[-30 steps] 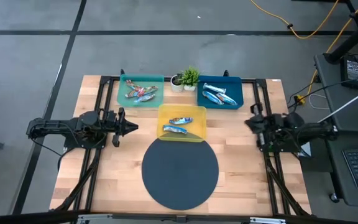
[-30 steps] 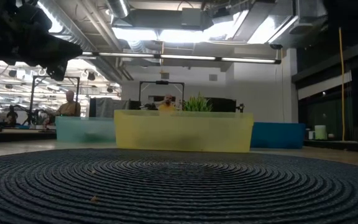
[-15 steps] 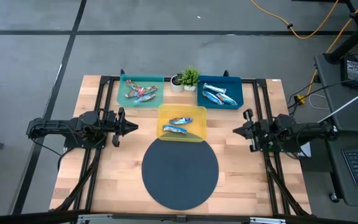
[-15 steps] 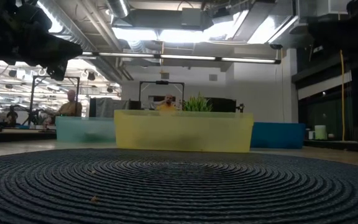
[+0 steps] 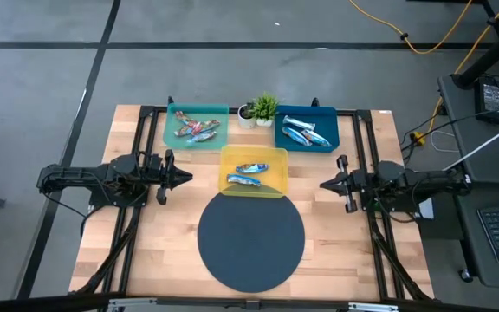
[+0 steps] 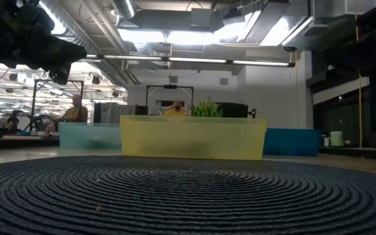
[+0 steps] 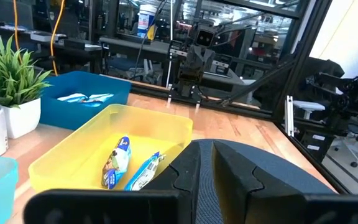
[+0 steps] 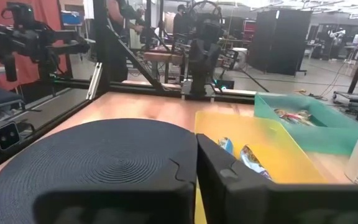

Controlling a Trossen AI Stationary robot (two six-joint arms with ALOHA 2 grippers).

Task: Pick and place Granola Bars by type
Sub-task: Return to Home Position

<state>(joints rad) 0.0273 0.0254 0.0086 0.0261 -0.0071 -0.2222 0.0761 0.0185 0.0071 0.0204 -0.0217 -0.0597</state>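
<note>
Two foil-wrapped granola bars [image 5: 248, 174] lie in the yellow tray [image 5: 277, 157] at the table's middle; the left wrist view shows the same bars [image 7: 118, 162], and so does the right wrist view [image 8: 252, 158]. Several printed bars [image 5: 196, 128] lie in the teal tray [image 5: 173, 113], and blue-silver bars [image 5: 305, 133] in the blue tray [image 5: 329, 113]. My left gripper [image 5: 189, 178] hangs shut left of the yellow tray, pointing at it. My right gripper [image 5: 322, 184] hangs shut right of that tray, also pointing at it. Neither touches anything.
A dark round woven mat [image 5: 251, 240] lies on the near half of the table, just in front of the yellow tray. A small potted plant [image 5: 262, 107] stands between the teal and blue trays at the far edge. Black frame rails [image 5: 137, 225] run along both sides.
My right gripper has moved toward the table's left, from over the right rail out toward the yellow tray, and now points level at it. The left arm and the bars have stayed still.
</note>
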